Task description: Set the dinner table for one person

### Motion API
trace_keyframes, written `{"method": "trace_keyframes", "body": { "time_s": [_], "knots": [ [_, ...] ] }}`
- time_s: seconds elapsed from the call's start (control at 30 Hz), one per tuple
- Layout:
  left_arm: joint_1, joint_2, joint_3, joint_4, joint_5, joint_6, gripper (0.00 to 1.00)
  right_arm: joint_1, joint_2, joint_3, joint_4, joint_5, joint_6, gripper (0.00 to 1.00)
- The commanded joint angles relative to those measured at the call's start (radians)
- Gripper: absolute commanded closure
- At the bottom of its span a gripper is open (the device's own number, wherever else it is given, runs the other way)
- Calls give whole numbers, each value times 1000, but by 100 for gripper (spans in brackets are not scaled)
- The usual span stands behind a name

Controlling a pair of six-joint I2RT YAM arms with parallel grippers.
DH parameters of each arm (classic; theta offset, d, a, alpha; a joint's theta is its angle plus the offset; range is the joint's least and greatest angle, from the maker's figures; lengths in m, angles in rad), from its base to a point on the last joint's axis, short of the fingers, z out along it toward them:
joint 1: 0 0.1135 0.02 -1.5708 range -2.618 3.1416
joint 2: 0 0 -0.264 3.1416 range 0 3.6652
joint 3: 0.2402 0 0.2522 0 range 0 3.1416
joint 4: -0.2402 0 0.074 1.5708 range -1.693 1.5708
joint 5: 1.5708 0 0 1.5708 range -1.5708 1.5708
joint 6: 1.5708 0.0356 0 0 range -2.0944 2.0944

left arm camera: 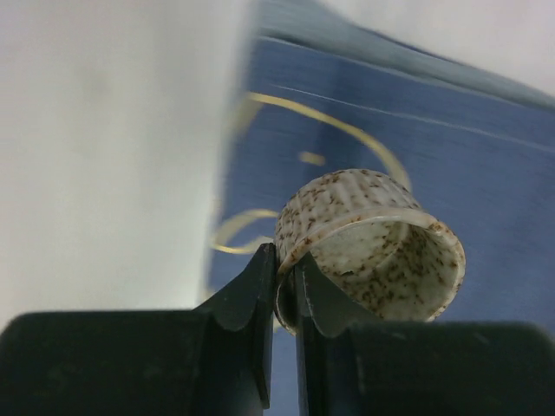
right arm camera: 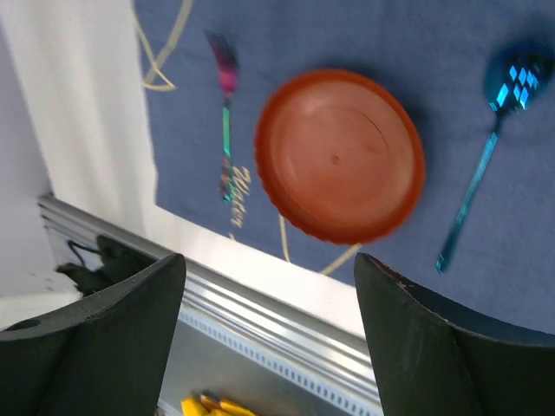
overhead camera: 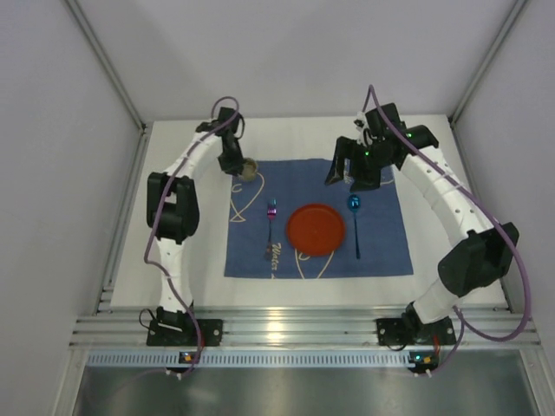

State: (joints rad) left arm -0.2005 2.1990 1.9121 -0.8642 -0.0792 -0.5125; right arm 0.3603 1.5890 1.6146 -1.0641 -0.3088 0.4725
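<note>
Risk: left gripper (left arm camera: 279, 282) pinches speckled cup (left arm camera: 373, 234) by one wall, tilted; could slip or topple on release. Right gripper (right arm camera: 269, 277) spread, empty.

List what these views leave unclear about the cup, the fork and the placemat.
- Left wrist view: the underside of the speckled cup faces away, and the left gripper blocks whether the cup rests on the placemat.
- Right wrist view: the fork is blurred, so its tines are indistinct.
- Top view: the placemat's lettering is too small to read.

White table (overhead camera: 295, 139), orange plate (overhead camera: 316, 229), speckled cup (left arm camera: 373, 251)
</note>
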Motion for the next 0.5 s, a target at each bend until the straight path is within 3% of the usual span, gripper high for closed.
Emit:
{"method": "trace_keyframes", "body": {
  "time_s": [0.0, 0.2, 0.47],
  "knots": [
    [-178, -99, 73, -26, 10, 3, 100, 20, 93, 145, 161, -95, 77, 22],
    [-321, -134, 126, -70, 75, 3, 100, 89, 293, 355, 161, -24, 87, 24],
    [-387, -254, 113, -81, 128, -15, 100, 100, 318, 223, 158, 119, 126, 35]
  ]
}}
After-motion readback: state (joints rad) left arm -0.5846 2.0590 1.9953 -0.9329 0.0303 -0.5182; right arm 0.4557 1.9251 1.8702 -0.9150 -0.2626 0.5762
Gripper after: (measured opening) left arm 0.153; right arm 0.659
